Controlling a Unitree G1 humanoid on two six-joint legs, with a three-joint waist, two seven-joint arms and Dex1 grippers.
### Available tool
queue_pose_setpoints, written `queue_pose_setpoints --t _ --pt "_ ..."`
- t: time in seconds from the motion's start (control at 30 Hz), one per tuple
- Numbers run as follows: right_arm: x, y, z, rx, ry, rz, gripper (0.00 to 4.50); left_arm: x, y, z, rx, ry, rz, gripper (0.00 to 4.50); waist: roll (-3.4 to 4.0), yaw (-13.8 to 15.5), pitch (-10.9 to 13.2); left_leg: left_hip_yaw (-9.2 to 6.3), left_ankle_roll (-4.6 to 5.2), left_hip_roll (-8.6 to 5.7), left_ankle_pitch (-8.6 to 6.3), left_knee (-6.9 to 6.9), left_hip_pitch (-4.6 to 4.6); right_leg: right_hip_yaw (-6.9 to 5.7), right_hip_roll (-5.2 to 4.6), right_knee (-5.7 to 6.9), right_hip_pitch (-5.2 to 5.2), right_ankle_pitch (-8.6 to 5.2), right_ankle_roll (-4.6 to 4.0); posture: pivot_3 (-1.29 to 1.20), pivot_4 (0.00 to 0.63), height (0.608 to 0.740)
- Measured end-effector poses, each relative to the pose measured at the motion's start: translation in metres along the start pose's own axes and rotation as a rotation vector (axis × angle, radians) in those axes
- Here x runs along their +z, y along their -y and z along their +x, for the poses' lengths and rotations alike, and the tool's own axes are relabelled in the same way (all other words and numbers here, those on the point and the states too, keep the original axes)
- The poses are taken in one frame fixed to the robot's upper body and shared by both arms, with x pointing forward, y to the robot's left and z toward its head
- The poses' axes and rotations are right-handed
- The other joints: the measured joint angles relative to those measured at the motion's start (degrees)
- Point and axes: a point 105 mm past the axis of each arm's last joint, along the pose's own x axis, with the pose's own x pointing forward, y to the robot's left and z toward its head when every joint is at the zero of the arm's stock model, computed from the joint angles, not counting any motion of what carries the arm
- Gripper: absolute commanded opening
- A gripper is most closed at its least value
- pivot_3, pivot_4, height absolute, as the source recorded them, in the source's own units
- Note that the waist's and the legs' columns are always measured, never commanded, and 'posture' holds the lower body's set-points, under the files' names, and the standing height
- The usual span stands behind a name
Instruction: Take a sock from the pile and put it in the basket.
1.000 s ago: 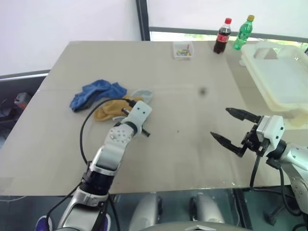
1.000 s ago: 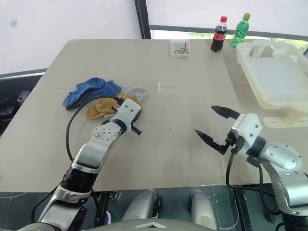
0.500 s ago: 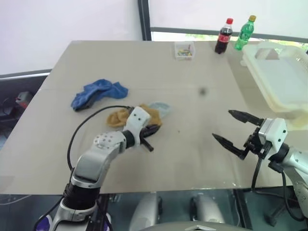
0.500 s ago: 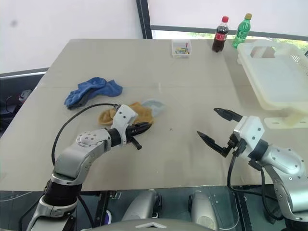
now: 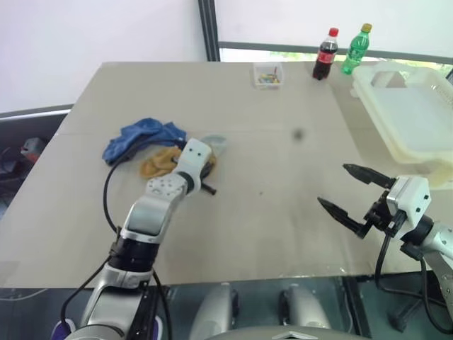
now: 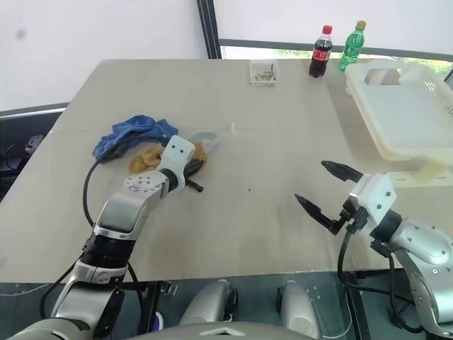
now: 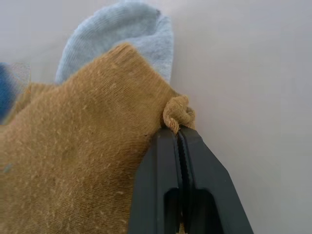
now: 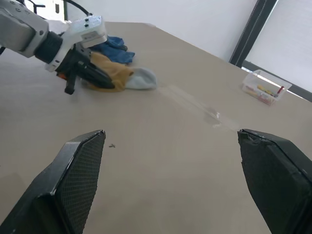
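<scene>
Sock (image 7: 83,161) dragged back to pile, L gripper (image 7: 178,139) clamped on it

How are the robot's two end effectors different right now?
The left end effector is shut, pinching a fold of the mustard-yellow sock; the right end effector is wide open and holds nothing. The left sits at the sock pile; the right hovers apart, nearer the white basket. Both have two black fingers.
</scene>
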Motion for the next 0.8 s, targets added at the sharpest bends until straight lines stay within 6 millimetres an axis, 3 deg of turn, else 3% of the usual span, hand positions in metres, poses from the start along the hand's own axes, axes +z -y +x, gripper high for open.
queue_pose_setpoints --t 0.2,0.4,0.63,0.73,0.8 --pt "0.004 0.002 0.003 -0.001 0.016 -0.015 4.50 0.007 -0.006 -0.003 -0.001 0.058 -0.067 0.02 -0.01 0.1 0.0 0.00 -0.04 0.00 0.02 0.01 -0.17 -0.01 -0.03 -0.04 -0.13 0.00 0.00 0.00 0.150 0.740" --pt "0.004 0.002 0.003 -0.001 0.017 -0.014 4.50 0.008 0.032 -0.023 -0.234 0.085 -0.018 0.02 -0.01 0.2 0.0 0.02 -0.26 -0.04 0.14 0.01 -0.27 -0.01 -0.13 -0.12 -0.19 0.00 0.00 0.00 0.150 0.740" --pt "0.002 0.003 0.002 -0.014 0.007 -0.004 4.50 0.001 0.047 -0.022 -0.299 0.050 0.009 0.02 -0.02 0.1 0.0 0.00 -0.02 -0.04 0.01 0.01 -0.24 -0.02 -0.10 -0.05 -0.19 0.00 0.00 0.00 0.150 0.740" --pt "0.002 0.003 0.002 -0.020 0.004 -0.003 4.50 0.013 0.032 -0.010 -0.172 0.084 -0.013 0.02 -0.05 0.3 0.0 -0.05 -0.02 -0.04 0.01 0.11 -0.27 -0.09 -0.10 -0.02 -0.18 0.00 0.00 0.00 0.150 0.740" --pt "0.003 0.002 0.002 -0.020 0.007 -0.007 4.50 0.017 -0.001 -0.002 -0.010 0.081 -0.040 0.02 -0.11 0.1 0.1 -0.07 -0.01 -0.03 0.00 0.13 -0.27 -0.08 -0.03 0.01 -0.18 0.00 0.01 0.00 0.150 0.740"
